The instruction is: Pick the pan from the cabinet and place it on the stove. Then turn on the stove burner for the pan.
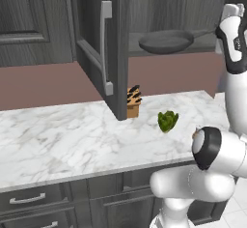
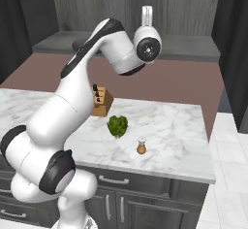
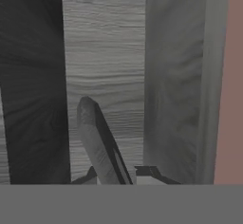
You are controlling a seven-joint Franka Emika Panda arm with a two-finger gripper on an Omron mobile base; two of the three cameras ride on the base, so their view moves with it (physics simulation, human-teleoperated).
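The pan (image 1: 165, 41) is seen lying flat on the shelf of the open cabinet (image 1: 144, 9), at about 1 o'clock in the left base view, its thin handle (image 1: 202, 33) reaching toward 3 o'clock to the arm's wrist. In the hand view the gripper (image 3: 124, 173) appears closed on the handle (image 3: 97, 142), which runs up from between the finger tips toward 11 o'clock. The pan is judged stiff, metal and moderately heavy; held so far out on a thin, smooth handle, the bowl is likely to droop or twist, so a firm grip and a slow, level withdrawal would be called for. The open cabinet door (image 1: 96, 48), at 11 o'clock, and the cabinet's side wall are judged the nearest obstructions. Below, on the marble counter (image 1: 62, 140), a knife block (image 1: 133, 102), a green leafy vegetable (image 1: 167, 121) and a small shaker (image 2: 141, 146) are set well apart
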